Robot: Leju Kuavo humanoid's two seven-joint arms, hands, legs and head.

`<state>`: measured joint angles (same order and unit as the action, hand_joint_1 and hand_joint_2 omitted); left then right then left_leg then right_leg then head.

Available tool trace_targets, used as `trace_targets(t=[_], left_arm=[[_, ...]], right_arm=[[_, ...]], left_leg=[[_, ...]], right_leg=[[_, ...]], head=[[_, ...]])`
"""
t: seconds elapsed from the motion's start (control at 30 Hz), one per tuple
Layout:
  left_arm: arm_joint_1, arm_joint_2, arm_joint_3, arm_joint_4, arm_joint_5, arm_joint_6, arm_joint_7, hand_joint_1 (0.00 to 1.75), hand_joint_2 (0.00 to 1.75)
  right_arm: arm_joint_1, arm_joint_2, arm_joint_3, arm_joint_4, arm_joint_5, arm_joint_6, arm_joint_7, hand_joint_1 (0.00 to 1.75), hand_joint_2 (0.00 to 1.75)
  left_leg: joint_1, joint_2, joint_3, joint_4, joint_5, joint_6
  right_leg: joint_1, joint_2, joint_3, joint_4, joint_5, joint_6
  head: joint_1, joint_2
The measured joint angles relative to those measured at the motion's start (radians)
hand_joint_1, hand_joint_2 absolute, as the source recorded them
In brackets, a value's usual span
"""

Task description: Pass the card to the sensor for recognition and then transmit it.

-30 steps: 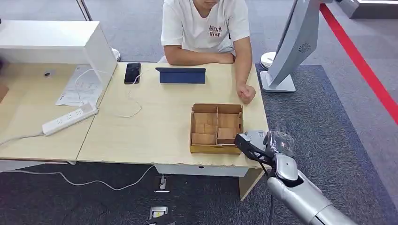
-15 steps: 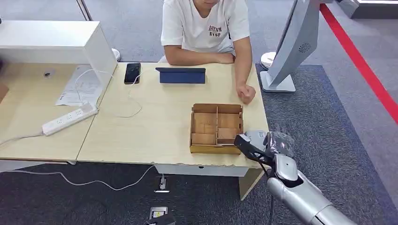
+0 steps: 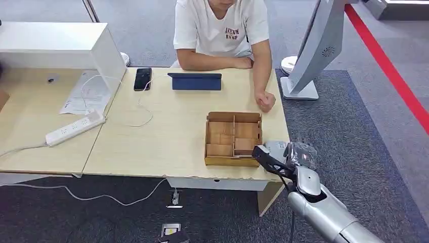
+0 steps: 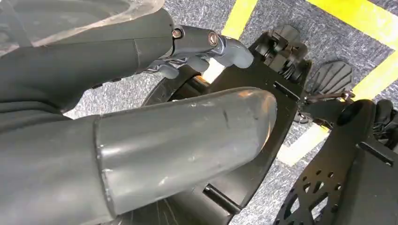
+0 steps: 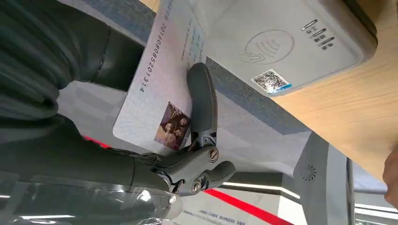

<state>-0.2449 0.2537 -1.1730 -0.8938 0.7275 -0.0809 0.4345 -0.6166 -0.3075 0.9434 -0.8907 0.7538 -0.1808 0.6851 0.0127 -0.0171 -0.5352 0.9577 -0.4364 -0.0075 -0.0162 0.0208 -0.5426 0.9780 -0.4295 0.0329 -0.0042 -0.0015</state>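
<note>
Right hand sits at the near right corner of the table, and we see its fingers clamped on the card, with one dark finger pressed flat across the card's face. Left hand hangs over the floor; we see its thumb and dark fingers apart with nothing between them.

We order the rest from largest to smallest:

- Table: light wood, with a person seated at the far side. The person's head is cut off by the frame edge.
- Divided wooden tray: it stands just beside the right hand, towards the table's middle.
- Sensor: a pale grey reader lying flat on the table corner, marked with a contactless symbol and a small QR sticker. From the head view we see it mostly hidden behind the hand.
- Card: white, with a small photo and a printed number along one edge. Its far end overlaps the sensor's edge in the right wrist view; we cannot tell whether it touches. Its smaller print is too blurred to read, and the hand hides part of it.
</note>
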Motion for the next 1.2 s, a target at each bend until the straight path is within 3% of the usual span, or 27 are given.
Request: trace_targets(t=[0.37, 0.43, 0.53, 0.63, 0.97, 1.2], left_arm=[[0.000, -0.001, 0.000, 0.001, -0.001, 0.000, 0.000, 0.00, 0.00], [-0.006, -0.003, -0.001, 0.002, -0.036, -0.036, 0.001, 0.00, 0.00], [-0.049, -0.030, -0.012, 0.034, -0.059, -0.109, -0.009, 0.00, 0.00], [-0.082, -0.053, -0.024, 0.062, -0.068, -0.117, -0.027, 0.00, 0.00], [-0.059, -0.055, -0.032, 0.071, -0.090, -0.060, -0.023, 0.00, 0.00], [-0.013, -0.028, -0.027, 0.030, -0.079, -0.014, -0.013, 0.00, 0.00]], right_arm=[[0.000, 0.000, 0.000, 0.000, -0.001, -0.001, 0.000, 1.75, 1.75], [0.006, 0.000, -0.003, 0.000, -0.055, -0.060, -0.025, 1.75, 1.75], [0.055, -0.001, -0.026, -0.001, -0.084, -0.247, -0.113, 1.75, 1.75], [0.074, -0.008, -0.033, -0.025, -0.069, -0.303, -0.108, 1.75, 1.75], [0.025, -0.076, -0.054, -0.205, 0.018, -0.276, -0.004, 1.75, 1.75], [-0.038, -0.114, -0.054, -0.317, 0.064, -0.178, 0.006, 1.75, 1.75]], left_leg=[[0.000, 0.000, 0.000, 0.000, 0.000, 0.000], [0.000, 0.000, 0.001, 0.001, 0.000, 0.000], [0.000, -0.003, 0.000, 0.001, 0.000, 0.000], [0.000, 0.001, 0.000, 0.001, 0.000, 0.000], [0.000, 0.002, 0.000, 0.001, 0.000, 0.000], [0.000, 0.002, 0.000, 0.001, 0.000, 0.000]], right_leg=[[0.000, 0.000, 0.000, 0.000, 0.000, 0.000], [0.000, 0.000, -0.001, 0.000, 0.000, 0.000], [0.000, -0.002, 0.001, 0.000, 0.000, 0.000], [0.000, 0.001, 0.000, 0.000, 0.001, 0.000], [0.000, 0.002, -0.001, 0.000, 0.001, 0.000], [0.000, 0.003, -0.001, 0.000, 0.001, 0.000]], head=[[0.000, 0.000], [0.000, 0.000], [0.000, 0.000], [0.000, 0.000], [0.000, 0.000], [0.000, 0.000]])
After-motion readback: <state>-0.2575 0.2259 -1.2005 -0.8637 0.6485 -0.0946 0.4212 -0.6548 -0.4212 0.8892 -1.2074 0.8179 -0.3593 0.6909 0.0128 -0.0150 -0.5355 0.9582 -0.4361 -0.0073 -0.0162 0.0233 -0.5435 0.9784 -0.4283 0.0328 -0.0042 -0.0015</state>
